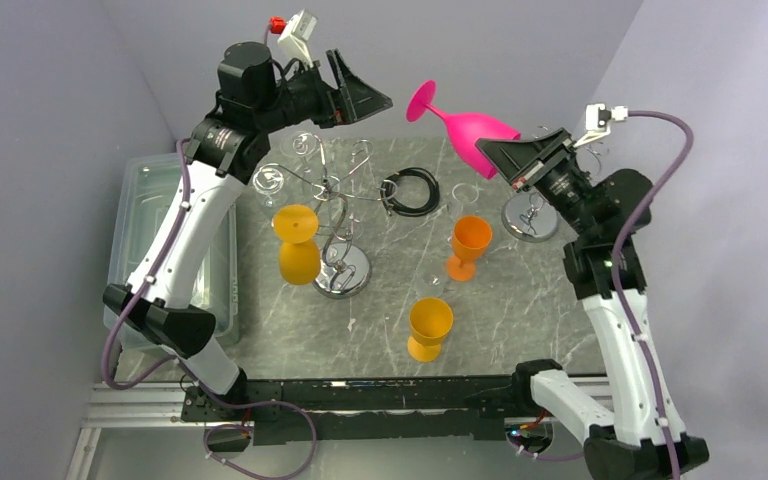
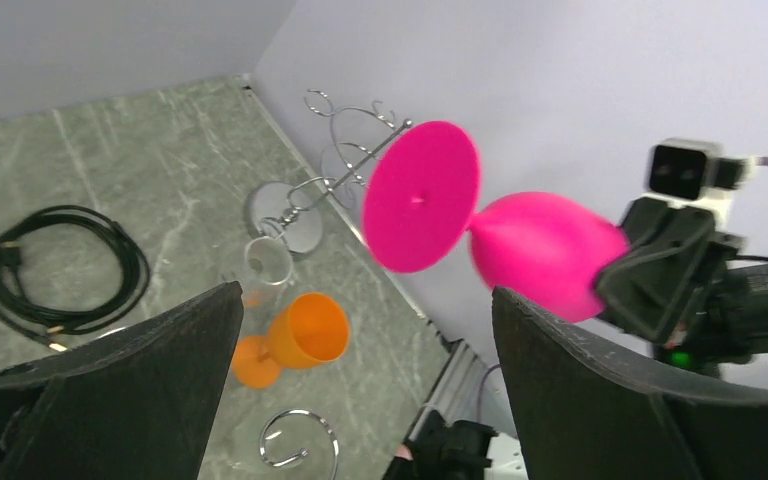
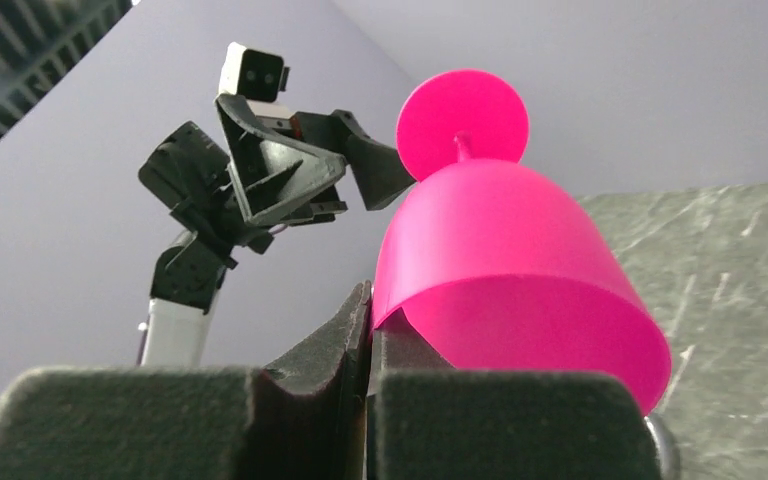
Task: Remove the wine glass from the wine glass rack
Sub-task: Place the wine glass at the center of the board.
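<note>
A pink wine glass [image 1: 470,135] [image 2: 550,250] [image 3: 510,270] hangs tilted in the air at the back right, foot toward the left. My right gripper [image 1: 500,158] [image 3: 370,320] is shut on its rim, one finger inside the bowl. My left gripper [image 1: 365,95] [image 2: 365,300] is open and raised beside the glass's foot, not touching it. The wine glass rack [image 1: 343,270] stands left of centre on its mirror-like disc base. An orange glass [image 1: 298,245] hangs from one of its arms, foot up.
A smaller chrome stand [image 1: 530,215] [image 2: 285,215] sits under my right arm. Two orange glasses [image 1: 470,245] [image 1: 430,328] stand on the marble table [image 1: 520,300]. A coiled black cable [image 1: 410,190] [image 2: 60,265] lies at the back and a clear plastic bin [image 1: 150,230] at the left.
</note>
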### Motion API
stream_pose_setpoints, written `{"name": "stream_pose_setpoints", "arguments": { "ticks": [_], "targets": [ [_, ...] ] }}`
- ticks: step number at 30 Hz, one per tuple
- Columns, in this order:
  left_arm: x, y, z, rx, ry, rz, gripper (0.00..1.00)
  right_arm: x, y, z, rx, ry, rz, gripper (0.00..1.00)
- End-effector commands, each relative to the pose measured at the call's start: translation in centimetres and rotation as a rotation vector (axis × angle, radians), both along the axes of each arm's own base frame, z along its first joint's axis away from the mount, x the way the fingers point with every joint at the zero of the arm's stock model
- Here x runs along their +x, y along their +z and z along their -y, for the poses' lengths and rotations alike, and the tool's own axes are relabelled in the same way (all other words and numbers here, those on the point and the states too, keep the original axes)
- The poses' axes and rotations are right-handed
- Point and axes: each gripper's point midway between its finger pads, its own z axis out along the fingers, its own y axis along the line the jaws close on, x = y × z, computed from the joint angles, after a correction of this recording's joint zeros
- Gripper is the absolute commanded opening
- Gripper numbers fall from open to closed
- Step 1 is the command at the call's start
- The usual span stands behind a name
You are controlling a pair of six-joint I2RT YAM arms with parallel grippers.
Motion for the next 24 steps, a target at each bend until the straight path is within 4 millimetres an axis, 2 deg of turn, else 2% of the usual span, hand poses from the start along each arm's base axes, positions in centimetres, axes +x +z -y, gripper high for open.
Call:
{"name": "stream_pose_setpoints", "arguments": {
  "ticks": [1, 5, 12, 17, 20, 24],
  "targets": [
    [-2.8, 2.4, -1.4, 0.062, 0.004, 0.167, 1.0, -1.7, -0.3, 2.0, -0.146, -0.136, -0.046, 0.0],
    [-3.9, 2.2, -1.4, 0.119, 0.016, 0.208, 0.99, -3.4, -1.8, 3.9, -0.236, -0.234, -0.154, 0.0],
    [-6.1, 1.7, -0.8, 0.189, 0.008, 0.256, 0.99, -7.8, -5.0, 6.6, -0.353, -0.344, -0.305, 0.0],
    [-7.5, 1.5, 0.5, 0.229, -0.016, 0.291, 0.99, -9.8, -7.6, 8.2, -0.44, -0.39, -0.42, 0.0],
    [-8.0, 1.3, 1.1, 0.25, -0.023, 0.301, 0.99, -10.6, -9.7, 9.2, -0.509, -0.414, -0.509, 0.0],
    [-8.2, 0.7, 1.5, 0.267, -0.029, 0.293, 0.99, -11.2, -13.6, 10.7, -0.604, -0.456, -0.672, 0.0]
  ]
}}
